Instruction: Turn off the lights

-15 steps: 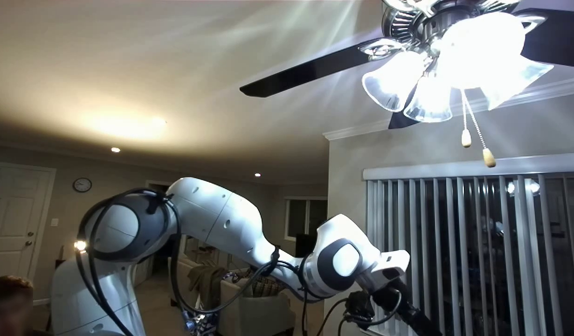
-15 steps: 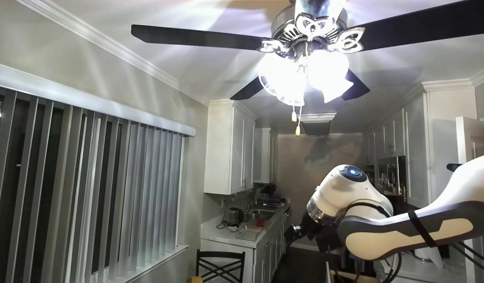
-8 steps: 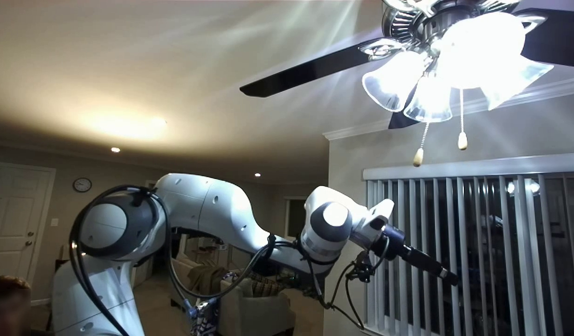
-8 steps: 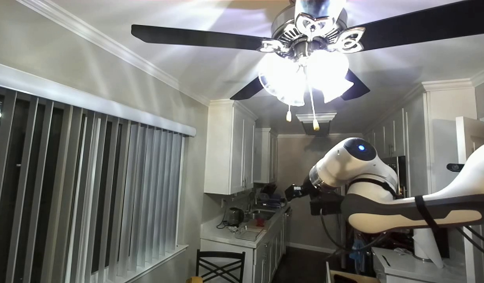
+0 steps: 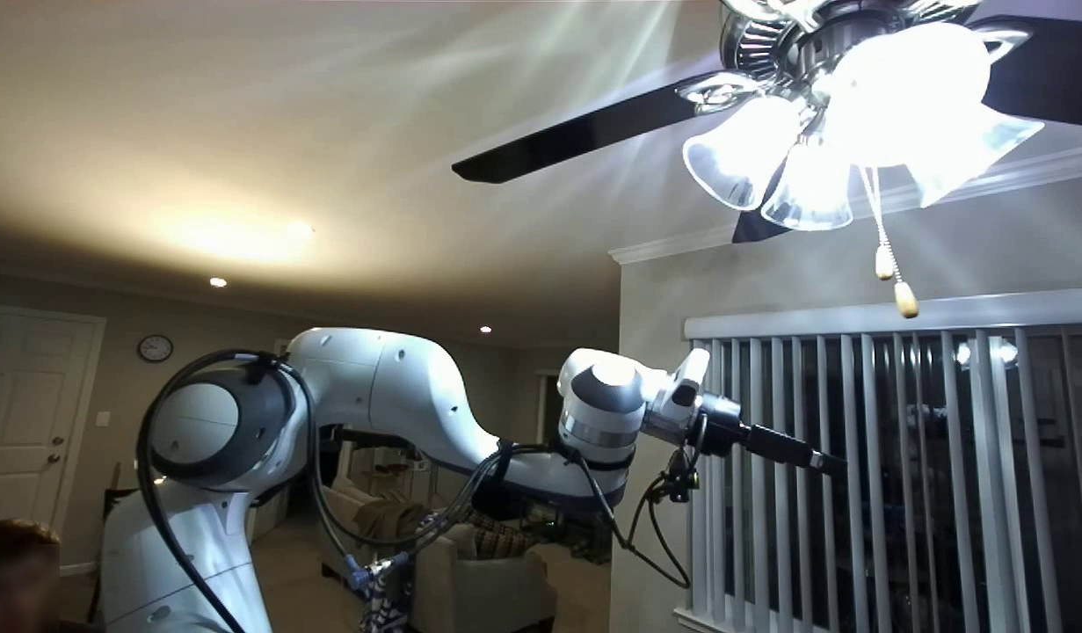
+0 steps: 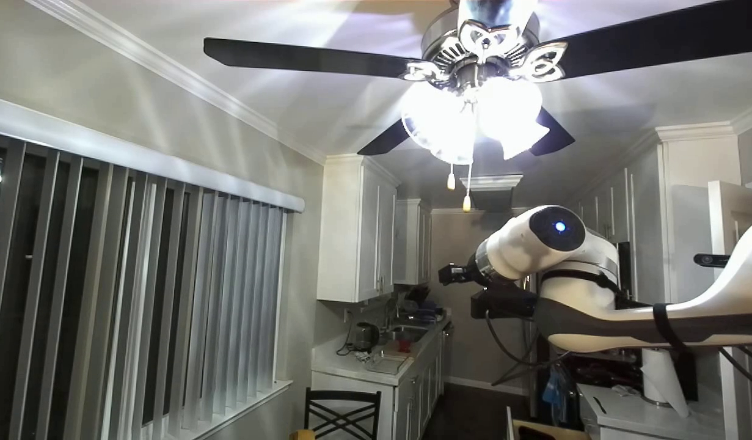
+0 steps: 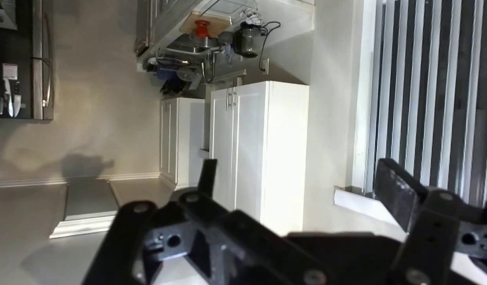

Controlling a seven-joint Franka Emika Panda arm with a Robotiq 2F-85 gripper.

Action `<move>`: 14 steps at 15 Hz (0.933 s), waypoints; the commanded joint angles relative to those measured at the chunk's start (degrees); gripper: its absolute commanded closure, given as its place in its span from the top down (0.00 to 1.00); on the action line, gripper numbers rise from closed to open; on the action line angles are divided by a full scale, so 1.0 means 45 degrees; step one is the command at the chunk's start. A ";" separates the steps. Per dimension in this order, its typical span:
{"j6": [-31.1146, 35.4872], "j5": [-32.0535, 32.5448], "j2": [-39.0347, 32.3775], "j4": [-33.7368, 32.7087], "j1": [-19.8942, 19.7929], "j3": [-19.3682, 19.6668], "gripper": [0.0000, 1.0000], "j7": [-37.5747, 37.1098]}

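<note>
The ceiling fan's lights (image 5: 910, 97) are lit and glaring white in both exterior views (image 6: 507, 116). Two pull chains hang below them with wooden knobs: a higher one (image 5: 884, 262) and a lower one (image 5: 905, 300). The knobs also show in an exterior view, higher (image 6: 451, 181) and lower (image 6: 467, 203). The chains are out of the wrist view. My gripper (image 5: 832, 464) is below the knobs and apart from them, pointing toward the blinds side; it also shows small in an exterior view (image 6: 454, 275). In the wrist view the gripper (image 7: 300, 184) is open, with nothing between its fingers (image 7: 397, 194).
Dark fan blades (image 5: 584, 127) spread around the lights. Vertical blinds (image 5: 795, 492) cover the window beyond the gripper. White kitchen cabinets (image 6: 357, 232) and a counter (image 6: 345, 366) lie behind. A chair (image 6: 343, 409) stands below. Cables (image 5: 655, 527) hang from the wrist.
The arm has risen and its wrist has tilted up, so the gripper points less steeply down; lately it has drawn back slightly. Both pull chains swing. The lights stay lit.
</note>
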State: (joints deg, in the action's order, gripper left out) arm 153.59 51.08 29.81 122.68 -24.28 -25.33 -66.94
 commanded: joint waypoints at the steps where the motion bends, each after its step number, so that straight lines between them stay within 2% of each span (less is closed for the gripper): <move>1: 0.0124 0.1152 0.0441 -0.0108 -0.0998 -0.0845 1.00 -0.1800; 3: -0.0120 0.1454 0.0642 -0.0209 -0.1265 -0.1176 1.00 -0.2313; 4: -0.0800 0.2152 0.0293 -0.0434 -0.0104 -0.0472 1.00 -0.2567; 9: -0.3460 0.1052 0.0013 -0.1340 0.2838 0.1151 1.00 -0.0093; 11: -0.4675 0.0749 0.0001 -0.1889 0.3702 0.1527 1.00 0.0626; 14: -0.6048 0.0754 -0.0200 -0.2687 0.4448 0.1727 1.00 0.1247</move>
State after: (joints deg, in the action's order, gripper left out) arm 131.33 55.59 30.67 114.24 -7.41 -18.68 -65.39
